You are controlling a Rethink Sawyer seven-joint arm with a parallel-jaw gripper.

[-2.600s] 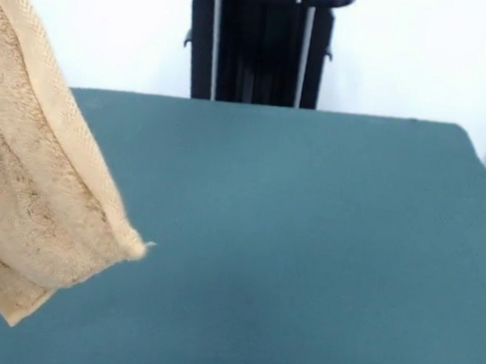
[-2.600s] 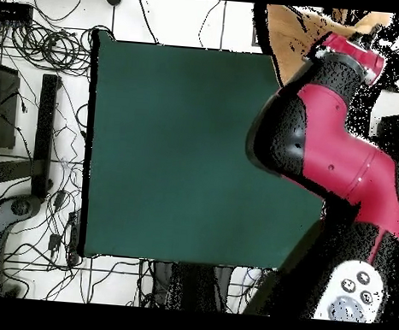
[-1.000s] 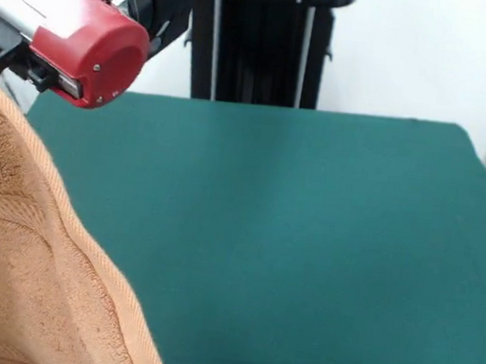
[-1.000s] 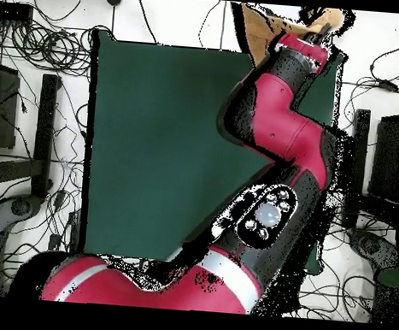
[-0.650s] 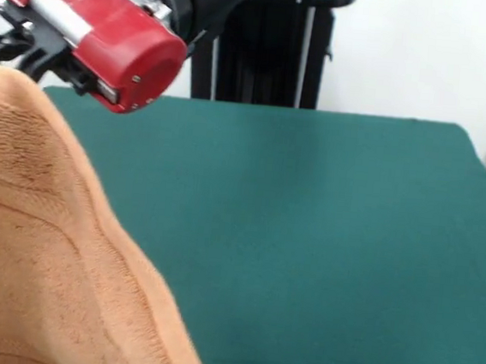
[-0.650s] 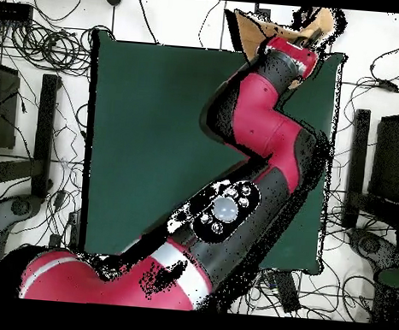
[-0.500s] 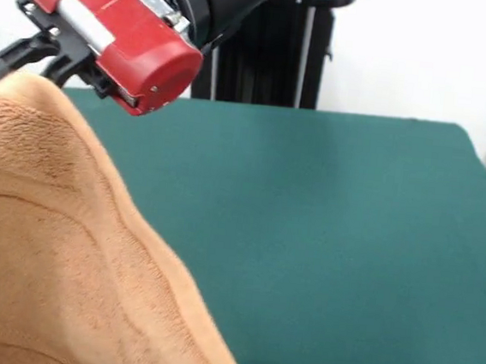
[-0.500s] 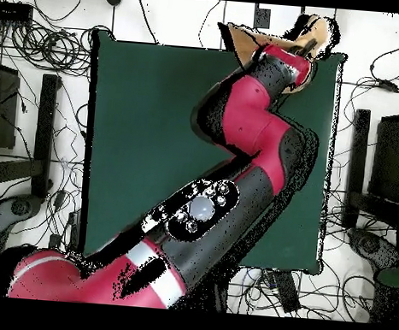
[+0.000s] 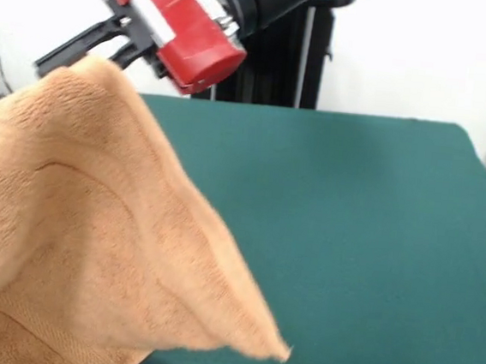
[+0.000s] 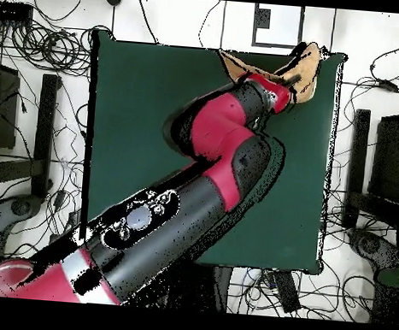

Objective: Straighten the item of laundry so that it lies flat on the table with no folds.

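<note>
Tan-orange towel (image 9: 91, 236), gripped by jaws (image 9: 88, 51), unlabelled

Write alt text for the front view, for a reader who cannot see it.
A tan-orange towel hangs from the robot's gripper, draping in folds over the left of a dark green table. The red and black arm reaches in from the top.

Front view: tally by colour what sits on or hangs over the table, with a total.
Tan-orange terry-cloth towel: 1, hanging from the gripper, draped and not flat.
Dark green felt-covered table: 1.
Red and black robot arm: 1.
Total: 3.
</note>
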